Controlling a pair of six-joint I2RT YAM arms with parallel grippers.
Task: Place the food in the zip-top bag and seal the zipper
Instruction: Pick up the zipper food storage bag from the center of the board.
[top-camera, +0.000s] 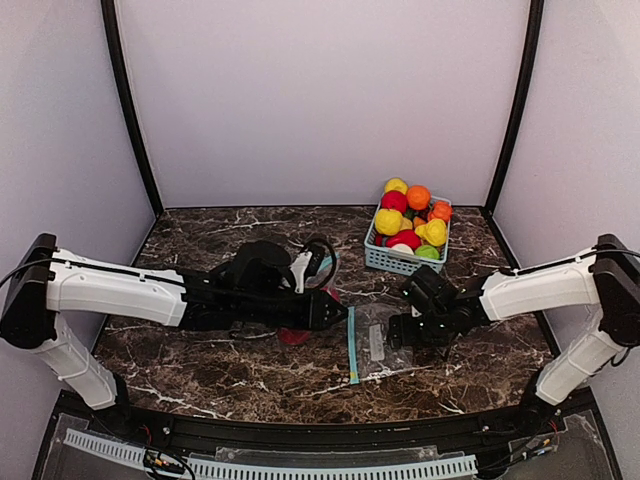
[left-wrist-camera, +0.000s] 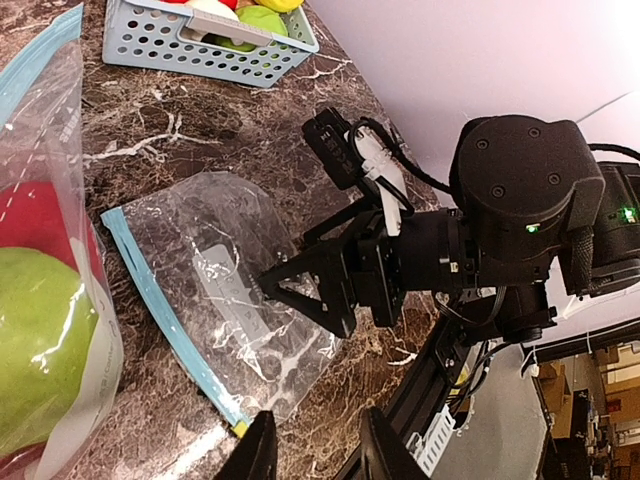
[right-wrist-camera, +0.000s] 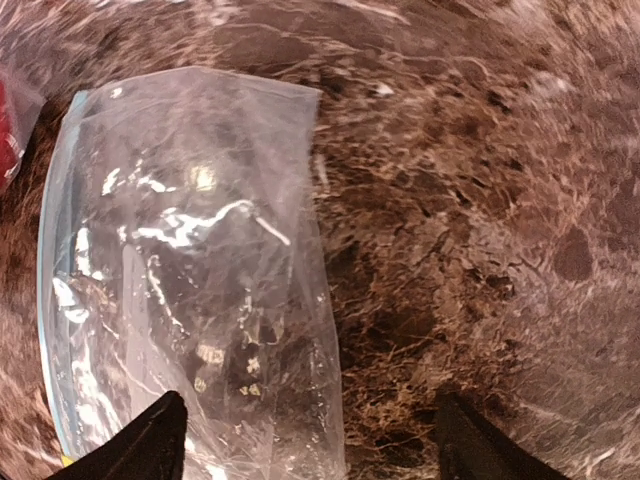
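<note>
A clear zip-top bag (left-wrist-camera: 40, 330) at the left of the left wrist view holds a green fruit (left-wrist-camera: 35, 350) and a red one (left-wrist-camera: 35, 215); from above its red bit (top-camera: 295, 335) shows under my left arm, and part of its light-blue zipper strip behind the gripper. My left gripper (left-wrist-camera: 315, 455) is open and empty, just right of that bag (top-camera: 335, 308). A second, empty clear bag (top-camera: 375, 340) with a blue zipper strip (top-camera: 352, 345) lies flat. My right gripper (top-camera: 400, 332) is open and empty, low over this bag's right part (right-wrist-camera: 190, 260). More toy fruits (top-camera: 410, 215) fill the basket.
The light-blue slatted basket (top-camera: 400, 258) stands at the back right of the dark marble table (top-camera: 230, 370), also seen in the left wrist view (left-wrist-camera: 200, 50). White walls enclose the table behind and at both sides. The two grippers are close together at the table's middle.
</note>
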